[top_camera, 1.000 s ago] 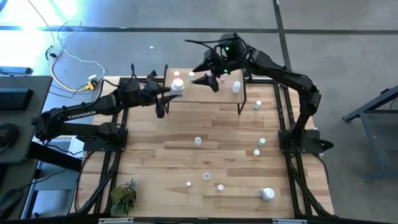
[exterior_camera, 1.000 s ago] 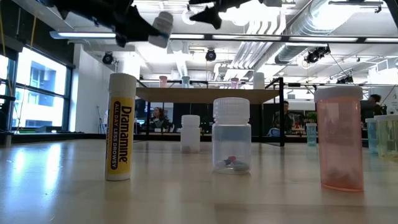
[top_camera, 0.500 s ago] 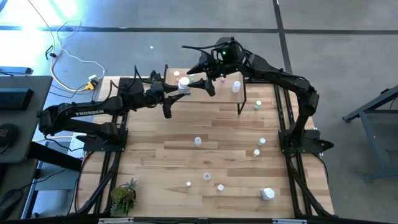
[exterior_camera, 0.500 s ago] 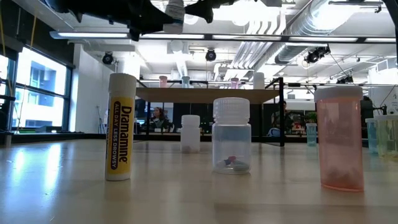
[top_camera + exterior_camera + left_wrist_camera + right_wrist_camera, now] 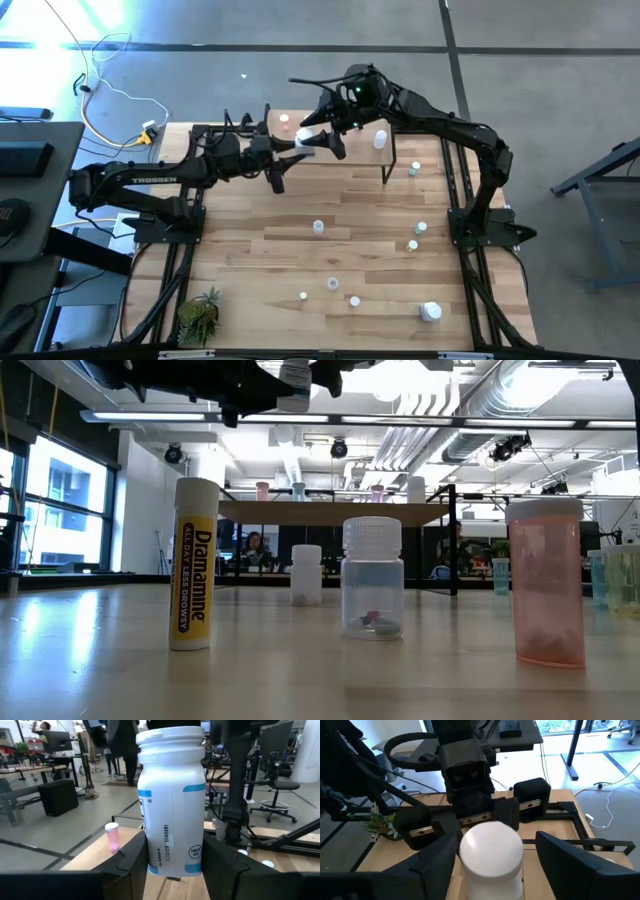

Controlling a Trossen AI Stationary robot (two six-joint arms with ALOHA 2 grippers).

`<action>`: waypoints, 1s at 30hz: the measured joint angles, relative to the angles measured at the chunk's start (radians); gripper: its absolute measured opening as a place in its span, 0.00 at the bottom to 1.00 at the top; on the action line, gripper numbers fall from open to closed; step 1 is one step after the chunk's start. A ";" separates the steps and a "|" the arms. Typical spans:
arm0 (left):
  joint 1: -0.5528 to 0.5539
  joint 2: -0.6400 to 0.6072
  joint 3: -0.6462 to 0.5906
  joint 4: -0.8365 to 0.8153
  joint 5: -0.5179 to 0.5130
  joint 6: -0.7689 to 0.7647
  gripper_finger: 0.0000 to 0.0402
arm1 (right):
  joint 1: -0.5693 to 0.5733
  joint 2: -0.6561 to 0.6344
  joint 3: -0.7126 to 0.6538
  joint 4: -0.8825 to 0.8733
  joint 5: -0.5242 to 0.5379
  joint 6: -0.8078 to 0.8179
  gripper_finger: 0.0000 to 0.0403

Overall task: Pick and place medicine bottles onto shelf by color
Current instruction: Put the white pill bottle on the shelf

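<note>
Big white plastic medicine bottle (image 5: 172,800) | clamped in left gripper (image 5: 174,870) above wooden shelf (image 5: 345,150) | right gripper (image 5: 492,865) fingers spread wide around its cap

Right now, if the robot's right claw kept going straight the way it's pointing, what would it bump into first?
Most likely the large white bottle held in the left gripper. The right gripper is open, its fingers on either side of the cap, though depth is hard to judge.

The large white bottle (image 5: 172,800) has its base hidden between the left tool's fingers (image 5: 131,857)
</note>
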 joint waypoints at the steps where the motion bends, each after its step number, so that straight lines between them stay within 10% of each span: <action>1: 0.000 0.001 0.000 0.002 0.000 0.000 0.35 | 0.000 0.000 0.000 -0.002 0.000 0.000 0.61; 14: 0.002 0.002 0.000 0.030 -0.016 -0.003 0.35 | 0.001 0.000 0.000 -0.020 0.001 0.022 0.37; 30: 0.002 0.002 0.000 0.027 -0.020 0.005 0.49 | 0.004 0.000 0.000 -0.028 0.002 0.026 0.37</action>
